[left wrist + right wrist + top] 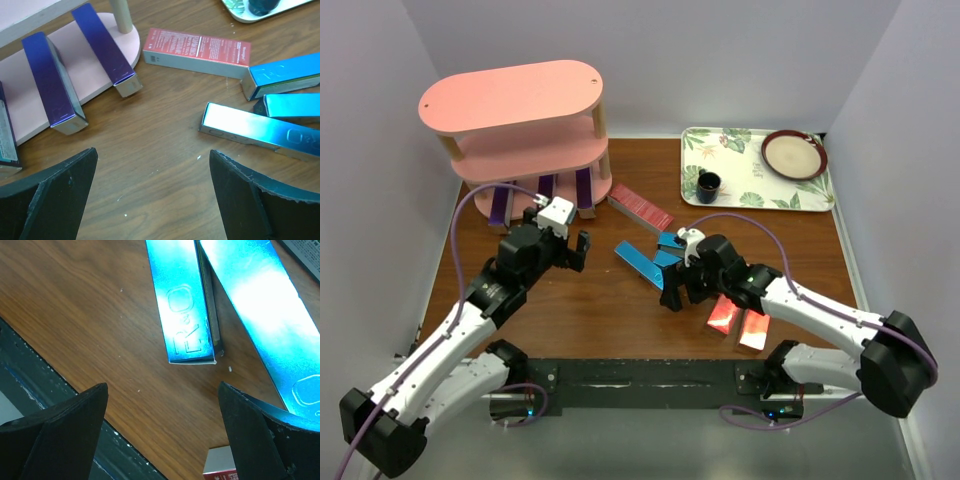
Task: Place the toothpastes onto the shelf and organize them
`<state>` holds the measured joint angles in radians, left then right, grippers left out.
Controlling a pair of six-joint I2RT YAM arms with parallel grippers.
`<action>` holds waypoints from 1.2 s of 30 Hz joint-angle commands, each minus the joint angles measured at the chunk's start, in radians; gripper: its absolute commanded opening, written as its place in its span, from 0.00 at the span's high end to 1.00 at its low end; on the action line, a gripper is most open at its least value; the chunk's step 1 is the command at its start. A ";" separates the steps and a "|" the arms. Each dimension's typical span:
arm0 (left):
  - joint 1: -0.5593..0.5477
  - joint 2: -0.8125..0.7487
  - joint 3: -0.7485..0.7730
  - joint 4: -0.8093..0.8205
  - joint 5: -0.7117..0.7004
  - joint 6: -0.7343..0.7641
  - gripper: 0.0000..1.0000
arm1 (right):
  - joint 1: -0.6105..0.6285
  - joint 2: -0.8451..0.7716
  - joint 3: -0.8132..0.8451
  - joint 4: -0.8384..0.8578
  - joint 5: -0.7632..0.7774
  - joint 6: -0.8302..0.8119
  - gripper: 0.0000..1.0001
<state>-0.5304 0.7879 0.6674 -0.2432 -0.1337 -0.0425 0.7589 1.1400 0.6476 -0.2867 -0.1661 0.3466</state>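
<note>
Right wrist: right gripper (pixel 162 400) is hanging jaws-apart near a glossy metallic-blue rectangular carton (pixel 182 305); probably light, stiff, slick; pinch mid-length.

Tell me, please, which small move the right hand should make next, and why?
Probably lower the open right hand and ease it forward to straddle the glossy blue rectangular carton lying straight ahead. The carton's end rests just ahead of that hand on the brown wooden table, and nothing is gripped yet.

Three purple cartons (pixel 50 80) lie across pink shelf (pixel 85 65) base, ahead-left of left gripper (pixel 152 155); blue cartons (pixel 250 127) and one red carton (pixel 197 50) lie flat ahead-right.
</note>
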 commanded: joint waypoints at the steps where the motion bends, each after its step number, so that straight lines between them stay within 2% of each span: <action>1: 0.007 0.016 -0.015 0.030 -0.037 -0.014 0.00 | 0.017 0.033 0.063 0.032 0.042 0.026 0.05; 6: 0.007 0.071 -0.012 0.047 0.038 -0.016 0.00 | 0.020 0.081 0.063 0.056 0.007 0.048 0.05; 10: 0.007 0.161 0.000 0.102 0.256 0.038 0.00 | 0.020 0.107 0.055 0.072 -0.026 0.057 0.05; 13: 0.009 0.276 0.064 0.075 0.392 0.159 0.00 | 0.022 0.104 0.038 0.089 -0.036 0.069 0.05; 14: 0.007 0.345 0.107 0.055 0.423 0.241 0.00 | 0.019 0.101 0.035 0.090 -0.036 0.069 0.05; 16: 0.006 0.411 0.148 0.009 0.472 0.309 0.00 | 0.019 0.093 0.027 0.092 -0.033 0.066 0.05; 17: 0.004 0.475 0.185 -0.011 0.506 0.402 0.00 | 0.020 0.086 0.026 0.092 -0.030 0.065 0.05; 19: -0.003 0.531 0.222 -0.074 0.564 0.476 0.00 | 0.020 0.083 0.021 0.087 -0.015 0.057 0.05; 23: -0.014 0.611 0.267 -0.104 0.577 0.668 0.00 | 0.022 0.061 0.009 0.080 -0.012 0.048 0.05; 27: -0.016 0.637 0.291 -0.053 0.537 0.739 0.00 | 0.020 0.020 -0.014 0.073 -0.004 0.037 0.05; 31: -0.013 0.640 0.296 0.024 0.604 0.825 0.00 | 0.020 -0.026 -0.052 0.070 -0.003 0.038 0.05; 36: -0.005 0.704 0.339 -0.091 0.712 1.052 0.00 | 0.020 -0.089 -0.089 0.047 0.022 0.034 0.04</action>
<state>-0.5438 1.4471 0.9443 -0.2871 0.4583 0.7944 0.7742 1.1027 0.5819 -0.2329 -0.1715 0.3977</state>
